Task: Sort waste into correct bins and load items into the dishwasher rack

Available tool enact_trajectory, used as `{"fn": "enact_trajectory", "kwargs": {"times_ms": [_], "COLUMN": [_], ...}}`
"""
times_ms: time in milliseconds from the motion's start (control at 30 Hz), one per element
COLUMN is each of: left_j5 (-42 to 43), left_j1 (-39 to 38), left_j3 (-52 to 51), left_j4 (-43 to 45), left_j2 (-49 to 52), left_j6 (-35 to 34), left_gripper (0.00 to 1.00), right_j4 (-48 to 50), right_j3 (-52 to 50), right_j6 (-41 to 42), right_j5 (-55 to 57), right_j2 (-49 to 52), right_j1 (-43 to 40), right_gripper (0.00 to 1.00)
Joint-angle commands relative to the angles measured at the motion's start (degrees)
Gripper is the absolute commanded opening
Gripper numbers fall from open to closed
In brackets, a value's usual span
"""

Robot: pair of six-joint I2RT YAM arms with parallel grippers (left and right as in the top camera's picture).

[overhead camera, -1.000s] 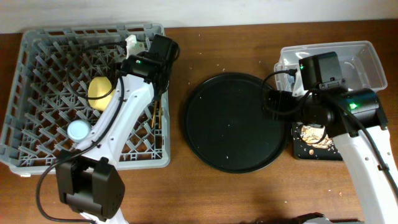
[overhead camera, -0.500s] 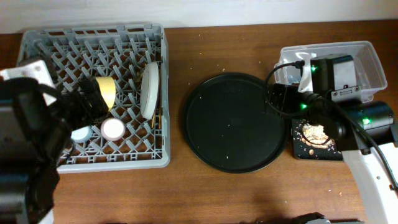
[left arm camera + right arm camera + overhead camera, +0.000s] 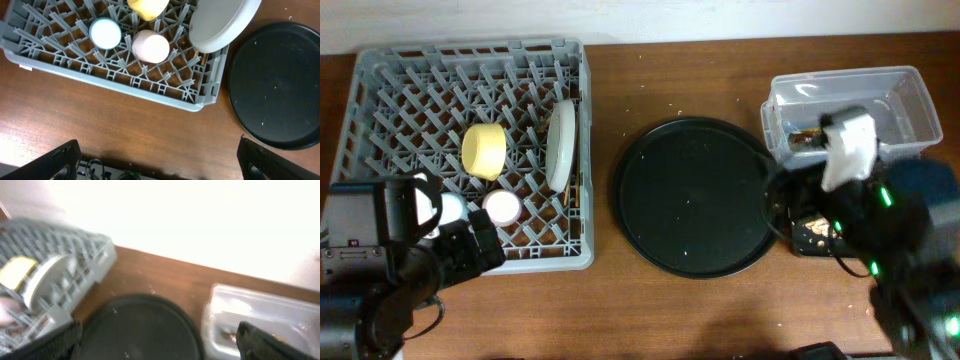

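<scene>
From where I stand this job looks all but finished. Left of the round tray (image 3: 690,200), the rack (image 3: 470,48) carries the plate (image 3: 560,145) stood on edge between pegs on the side nearest the tray, with the bowl (image 3: 483,151) tipped on its side farther from it. The pink cup (image 3: 502,206) and blue cup (image 3: 105,33) sit mouth down in front of them. A thin brown sliver under the plate may be the chopsticks (image 3: 577,187), though it is too small to be sure.

Right of the round tray, the tub (image 3: 920,95) holds the wrapper (image 3: 804,139). The black bin (image 3: 810,240) just beside the tray's rim shows scraps (image 3: 817,232), half hidden under the right arm. I cannot pick out the napkin. So little seems left beyond a few pale crumbs on the round tray and the table.

The rack is stiff grey plastic, a grid of upright pegs. The plate is smooth, pale and glazed, and the bowl is matt yellow. The tub is clear and thin-walled, the round tray flat, dark and faintly glossy, and the scraps are dry and crumbly.

The left gripper (image 3: 157,142) hangs at the near side of the rack, fingers spread wide and holding nothing. The right gripper (image 3: 159,326), blurred, is above the tray, its fingers likewise apart and empty
</scene>
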Motion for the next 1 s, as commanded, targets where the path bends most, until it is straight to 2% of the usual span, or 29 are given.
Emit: {"fn": "enact_trajectory", "kwargs": {"times_ms": [0, 133, 267, 367, 433, 500, 800, 833, 867, 900, 967], "left_j5": [0.6, 0.6, 0.6, 0.6, 0.6, 0.6, 0.6, -0.4, -5.4, -12.3, -16.0], "left_j1": [0.3, 0.3, 0.3, 0.3, 0.3, 0.3, 0.3, 0.3, 0.3, -0.2, -0.5], "left_j3": [0.1, 0.1, 0.1, 0.1, 0.1, 0.1, 0.1, 0.1, 0.1, -2.4, -13.0], "left_j4": [0.0, 0.0, 0.0, 0.0, 0.0, 0.0, 0.0, 0.0, 0.5, 7.7, 22.7], "left_j2": [-0.3, -0.3, -0.3, -0.3, -0.3, -0.3, -0.3, -0.3, -0.3, -1.3, -5.4], "left_j6": [-0.5, -0.5, -0.5, -0.5, -0.5, -0.5, -0.5, -0.5, -0.4, -0.3, 1.4], "left_gripper": [0.99, 0.99, 0.99, 0.99, 0.99, 0.99, 0.99, 0.99, 0.99, 0.99, 0.99], "right_j4": [10.5, 16.0, 30.4, 41.7, 41.6, 37.5, 37.7, 37.7, 37.7, 37.7, 37.7], "right_j3": [-20.4, -40.4, -59.9, -68.3, -68.3, -68.3, -68.3, -68.3, -68.3, -68.3, -68.3], "right_j6": [-4.5, -4.5, -4.4, -4.5, -4.5, -4.5, -4.5, -4.5, -4.5, -4.5, -4.5], "right_j5": [-0.5, -0.4, -1.6, -1.7, -1.7, -1.6, -1.5, -1.5, -1.5, -1.5, -1.5], "right_j2": [-12.5, -27.9, -42.8, -47.5, -47.5, -47.5, -47.3, -47.3, -47.3, -47.3, -47.3], "right_j1": [-6.7, -9.3, -9.3, -9.2, -9.2, -9.2, -9.2, -9.2, -9.2, -9.2, -9.2], "right_gripper": [0.98, 0.98, 0.98, 0.99, 0.98, 0.99, 0.98, 0.98, 0.99, 0.99, 0.98]}}
